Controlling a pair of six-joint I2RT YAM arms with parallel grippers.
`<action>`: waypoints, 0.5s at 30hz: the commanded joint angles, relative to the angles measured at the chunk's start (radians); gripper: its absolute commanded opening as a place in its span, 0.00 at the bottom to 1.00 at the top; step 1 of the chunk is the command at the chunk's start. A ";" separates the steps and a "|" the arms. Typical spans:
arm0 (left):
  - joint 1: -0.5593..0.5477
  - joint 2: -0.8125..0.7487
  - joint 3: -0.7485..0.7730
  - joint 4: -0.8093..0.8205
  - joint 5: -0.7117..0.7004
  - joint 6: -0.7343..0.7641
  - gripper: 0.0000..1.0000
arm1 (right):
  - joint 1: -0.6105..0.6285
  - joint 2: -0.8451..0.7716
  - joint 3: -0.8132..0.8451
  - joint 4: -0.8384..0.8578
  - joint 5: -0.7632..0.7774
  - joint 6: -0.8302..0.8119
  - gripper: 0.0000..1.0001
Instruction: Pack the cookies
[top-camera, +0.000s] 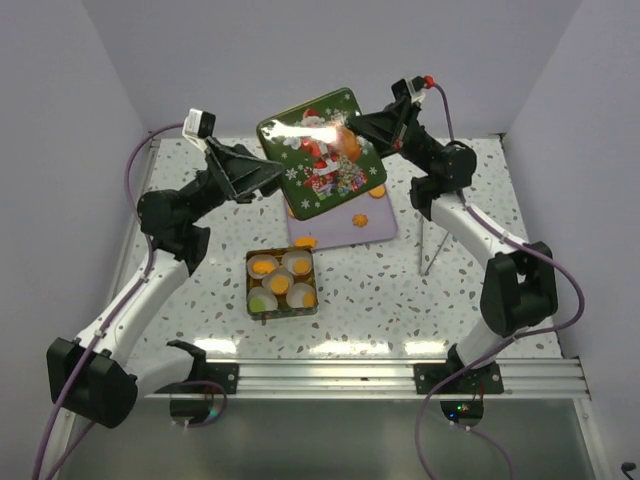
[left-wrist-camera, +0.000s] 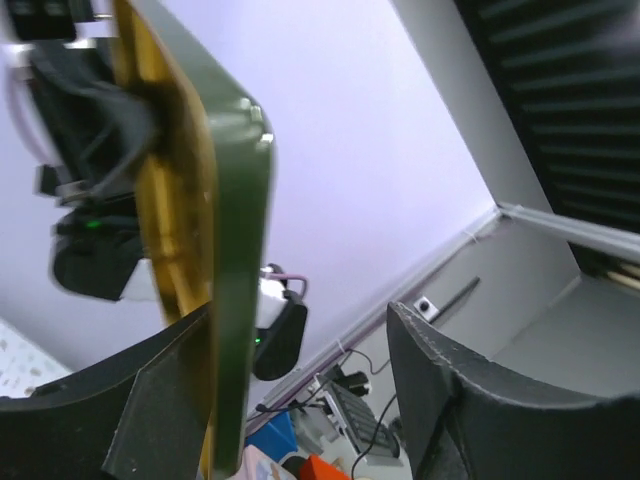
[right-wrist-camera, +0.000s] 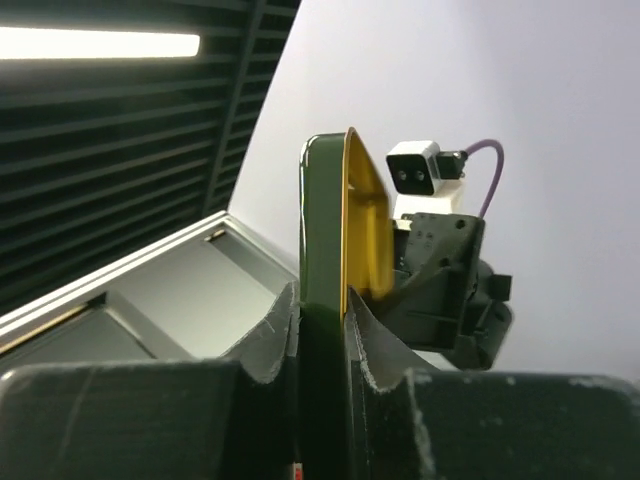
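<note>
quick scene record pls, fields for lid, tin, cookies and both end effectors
lid: green Santa lid, in the air above the table, tilted
right end effector: shut on the lid's edge
left end effector: open, lid's edge against one finger
tin: open, on the table
cookies: four orange and one green, in paper cups inside the tin
loose cookies: a few on the lavender sheet

A green tin lid (left-wrist-camera: 235, 250), gold inside, stands edge-on from upper left to frame bottom, between the left gripper's (left-wrist-camera: 300, 335) spread fingers, hard against the lower-left one.
</note>
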 joint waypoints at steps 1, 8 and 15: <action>0.041 -0.079 -0.048 -0.282 0.024 0.129 0.71 | -0.032 -0.063 -0.050 0.278 0.008 0.239 0.00; 0.117 -0.205 -0.092 -0.875 -0.022 0.439 0.73 | -0.048 -0.187 -0.279 -0.028 -0.033 -0.022 0.00; 0.152 -0.199 -0.051 -1.533 -0.316 0.785 0.73 | -0.043 -0.356 -0.541 -0.395 0.066 -0.270 0.00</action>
